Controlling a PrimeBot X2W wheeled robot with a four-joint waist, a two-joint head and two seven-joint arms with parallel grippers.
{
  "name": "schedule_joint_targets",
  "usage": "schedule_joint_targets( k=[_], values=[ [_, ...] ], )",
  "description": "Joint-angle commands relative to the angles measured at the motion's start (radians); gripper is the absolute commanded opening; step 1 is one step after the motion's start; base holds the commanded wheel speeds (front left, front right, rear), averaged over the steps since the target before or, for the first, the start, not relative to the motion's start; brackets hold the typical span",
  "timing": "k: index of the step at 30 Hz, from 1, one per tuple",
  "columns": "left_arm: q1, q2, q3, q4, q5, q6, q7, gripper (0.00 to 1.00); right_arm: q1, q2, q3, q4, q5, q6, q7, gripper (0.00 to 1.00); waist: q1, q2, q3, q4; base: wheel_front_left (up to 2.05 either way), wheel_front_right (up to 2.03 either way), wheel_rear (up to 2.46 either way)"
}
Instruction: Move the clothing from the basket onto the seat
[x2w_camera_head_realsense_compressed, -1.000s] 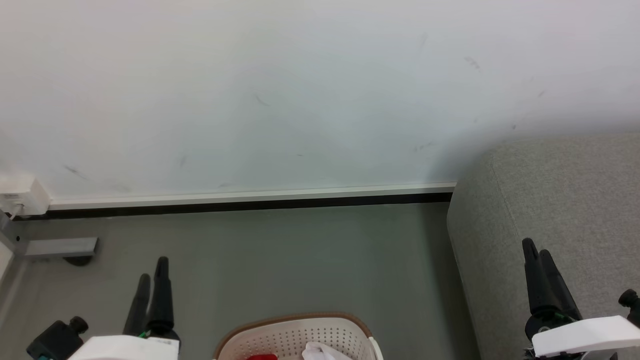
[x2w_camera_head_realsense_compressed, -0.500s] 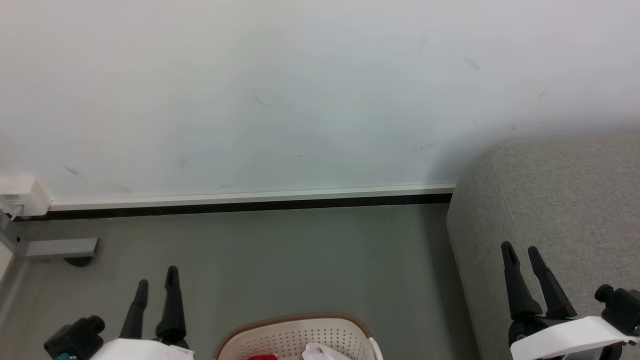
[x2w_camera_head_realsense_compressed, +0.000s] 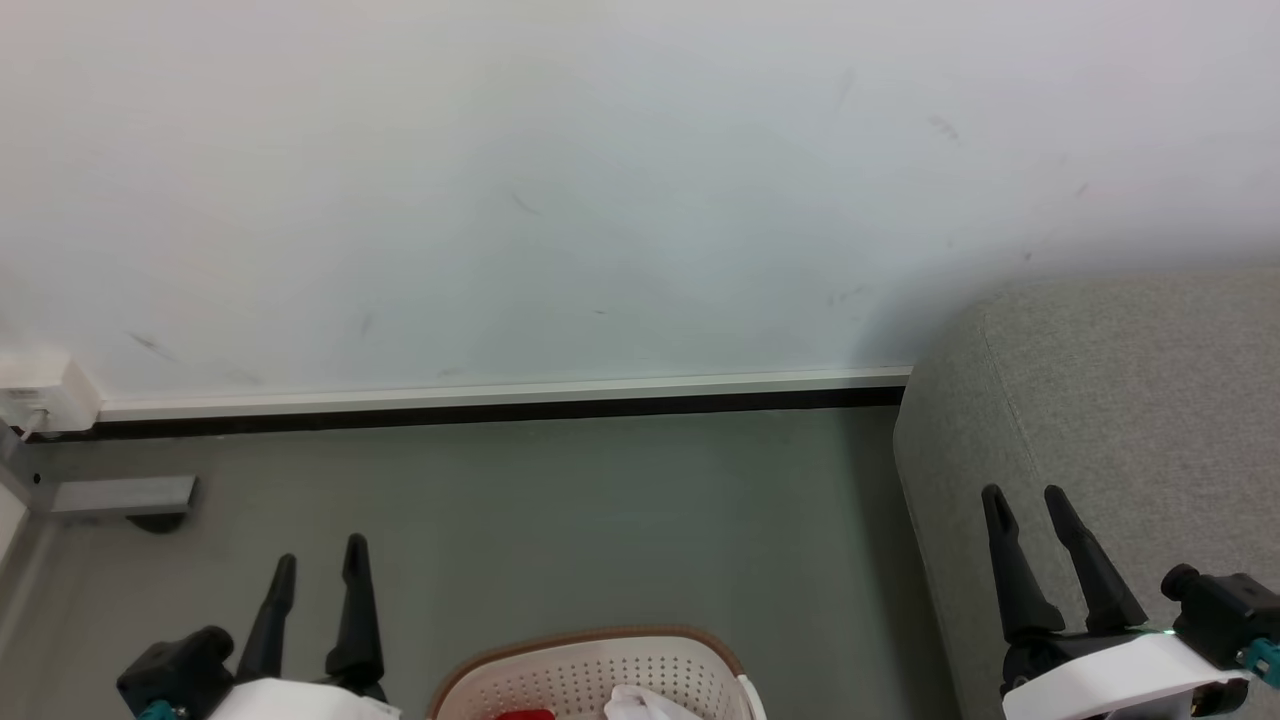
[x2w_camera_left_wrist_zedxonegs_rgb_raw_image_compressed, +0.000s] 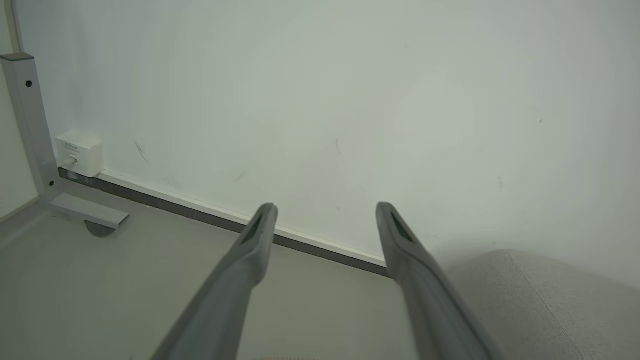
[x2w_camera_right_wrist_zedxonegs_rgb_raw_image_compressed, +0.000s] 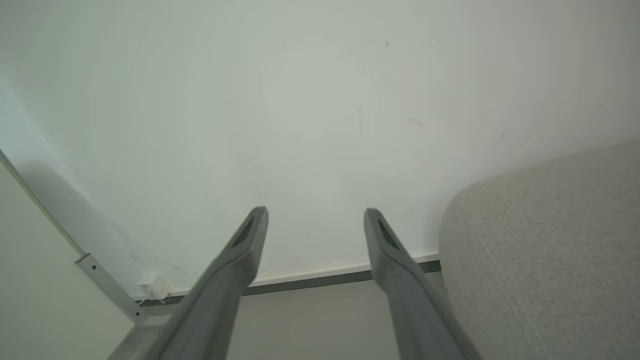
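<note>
As they hover, left fingers (x2w_camera_head_realsense_compressed: 357, 600) and right fingers (x2w_camera_head_realsense_compressed: 1012, 560) gape — empty.

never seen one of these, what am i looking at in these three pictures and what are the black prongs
This is a wheeled robot with two arms. The head view looks down from its head camera: the black prongs are the fingers of its left gripper and right gripper, both open, holding nothing. The two wrist views look along those fingers toward the wall. On the floor between the arms stands a laundry basket with white cloth and something red inside. The grey sofa at the right is where the clothing should go.
</note>
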Motion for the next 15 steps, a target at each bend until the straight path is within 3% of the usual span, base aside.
schedule_joint_targets(
  k=[1,15],
  values=[
    [0.003,0.011,0.002,-0.009,0.022,0.002,-0.011,1.0,-0.016,-0.009,0.004,-0.003,-0.024,-0.001,-0.011,1.0,0.0,0.0,0.0,0.0,0.0,0.0,0.0],
    [0.014,0.018,-0.006,-0.014,0.149,0.004,-0.041,1.0,-0.019,-0.01,0.013,0.003,-0.141,-0.002,-0.041,1.0,0.0,0.0,-0.007,0.001,0.0,0.0,0.0]
  ],
)
